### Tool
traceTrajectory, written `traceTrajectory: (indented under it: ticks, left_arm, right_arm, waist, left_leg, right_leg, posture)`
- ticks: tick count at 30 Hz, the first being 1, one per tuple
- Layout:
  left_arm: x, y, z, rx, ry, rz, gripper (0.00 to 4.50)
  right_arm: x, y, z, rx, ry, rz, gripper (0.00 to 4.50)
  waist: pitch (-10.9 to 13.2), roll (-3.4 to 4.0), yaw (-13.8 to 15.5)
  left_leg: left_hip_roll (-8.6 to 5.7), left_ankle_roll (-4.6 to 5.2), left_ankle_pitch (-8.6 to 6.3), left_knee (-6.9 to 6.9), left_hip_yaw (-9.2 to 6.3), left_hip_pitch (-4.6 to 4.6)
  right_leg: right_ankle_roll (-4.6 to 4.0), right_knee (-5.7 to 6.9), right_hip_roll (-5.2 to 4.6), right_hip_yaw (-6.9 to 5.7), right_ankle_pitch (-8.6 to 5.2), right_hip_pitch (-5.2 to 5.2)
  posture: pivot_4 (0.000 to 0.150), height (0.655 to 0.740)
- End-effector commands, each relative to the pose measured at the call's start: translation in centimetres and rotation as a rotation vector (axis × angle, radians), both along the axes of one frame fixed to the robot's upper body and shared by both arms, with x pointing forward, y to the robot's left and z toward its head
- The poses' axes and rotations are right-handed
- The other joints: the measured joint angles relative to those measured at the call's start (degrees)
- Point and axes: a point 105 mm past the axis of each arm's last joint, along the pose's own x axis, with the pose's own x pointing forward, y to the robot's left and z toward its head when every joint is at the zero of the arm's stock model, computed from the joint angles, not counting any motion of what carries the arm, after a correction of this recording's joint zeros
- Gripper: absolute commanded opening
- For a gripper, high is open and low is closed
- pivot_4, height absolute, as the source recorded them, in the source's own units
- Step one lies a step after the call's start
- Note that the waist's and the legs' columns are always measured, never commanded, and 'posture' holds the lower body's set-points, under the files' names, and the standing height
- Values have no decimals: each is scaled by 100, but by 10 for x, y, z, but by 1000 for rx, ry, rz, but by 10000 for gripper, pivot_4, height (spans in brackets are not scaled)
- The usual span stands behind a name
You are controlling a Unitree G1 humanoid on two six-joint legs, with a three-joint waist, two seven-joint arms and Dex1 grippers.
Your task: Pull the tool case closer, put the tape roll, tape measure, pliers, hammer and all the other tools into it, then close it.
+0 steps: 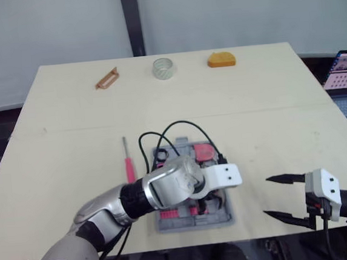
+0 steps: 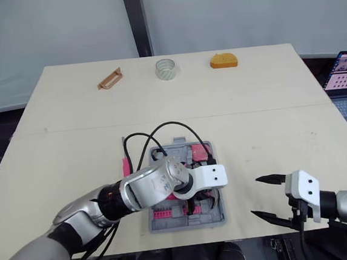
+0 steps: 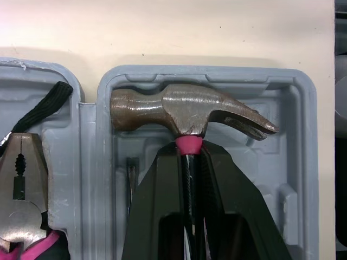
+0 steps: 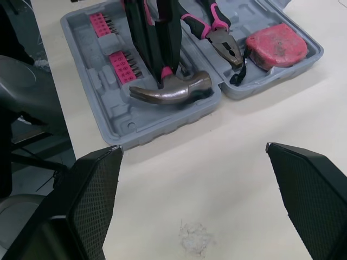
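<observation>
left eye view, tool case (image 1: 193, 221): lies open on the near middle of the bench (image 1: 269, 115), close to its near edge
left eye view, left end effector (image 2: 191, 205): down inside the open case, its fingers mostly hidden under the wrist
left eye view, right end effector (image 1: 267, 196): wide open and holding nothing; over the near right of the bench, apart from the case
left eye view, loose items: pink screwdriver (image 1: 128, 164) on the bench just left of the case; tape roll (image 1: 163, 68) at the far middle; orange object (image 1: 221, 59) to its right; brown handle-shaped piece (image 1: 107, 79) to its left
left wrist view, hammer (image 3: 184, 111): head lies across the end of a moulded recess in the case; the left end effector is closed on the shaft just below the pink collar
left wrist view, pliers (image 3: 19, 184): in the neighbouring half of the case, jaws shut
right wrist view, case contents: hammer in one half beside rows of pink bits (image 4: 116, 59); pliers and a red tape measure (image 4: 276, 46) in the other half
right wrist view, right end effector: fingers spread far apart above bare bench, beside the case
</observation>
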Motion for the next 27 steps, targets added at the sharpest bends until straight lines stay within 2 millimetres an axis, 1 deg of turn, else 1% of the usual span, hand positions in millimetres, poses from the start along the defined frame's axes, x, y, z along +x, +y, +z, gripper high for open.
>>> traceTrajectory:
  ticks: [1, 9, 19, 20, 22, 23, 24, 27]
  left_arm:
    - [-2, -10, 3, -39, -22, -24, 315]
    - [0, -15, 3, -57, -30, -9, 315]
    - [-7, -11, 2, -40, 17, -8, 315]
    - [-7, -11, 3, -41, 18, -7, 9813]
    - [-5, -11, 5, -49, 24, 20, 16588]
    - [-5, -10, 6, -56, 39, 40, 22091]
    - [-5, -10, 8, -61, 53, 53, 26462]
    - [-5, -10, 12, -66, 58, 65, 26462]
  right_arm:
    - [-1, 2, 6, 9, -25, 0, 45000]
    - [-2, 3, 6, 10, -25, -6, 45000]
    - [-2, 2, 4, 14, -22, -8, 45000]
    - [-2, 2, 4, 14, -22, -8, 45000]
    - [-2, 3, 4, 15, -22, -6, 45000]
    - [-2, 3, 4, 16, -22, -5, 45000]
    - [-1, 3, 3, 17, -22, -5, 45000]
    - [-1, 3, 3, 19, -22, -3, 45000]
  waist:
    - [0, 0, 3]
    - [-1, 1, 5]
    - [-1, 1, -1]
    - [-1, 1, -1]
    - [-1, 2, 1]
    - [-1, 2, 2]
    - [-1, 2, 1]
    - [-1, 2, -4]
  left_leg:
    - [0, 0, 0, 0, 0, 0]
    - [-1, 0, 0, 4, 0, 0]
    - [0, 0, 0, 3, 0, 0]
    - [0, 0, 0, 3, 0, 0]
    - [0, 0, 0, 3, 0, 1]
    - [0, 0, 0, 4, 0, 0]
    - [0, 0, 0, 5, 0, 0]
    - [0, 0, 0, 7, -1, 1]
  right_leg:
    - [0, 0, 0, 0, 0, 0]
    - [0, 1, 0, 0, 0, 2]
    - [0, 1, 0, 0, 0, 1]
    - [0, 1, 0, 0, 0, 1]
    - [0, 1, 0, 0, 0, 2]
    - [0, 1, 0, 0, 0, 2]
    - [0, 2, 0, 0, 0, 3]
    - [0, 4, 0, 0, 0, 2]
  posture:
    - [1500, 7400]
    - [1500, 7400]
    - [1500, 7400]
    - [1500, 7400]
    - [1500, 7400]
    - [1500, 7400]
    - [1500, 7400]
    - [1500, 7400]
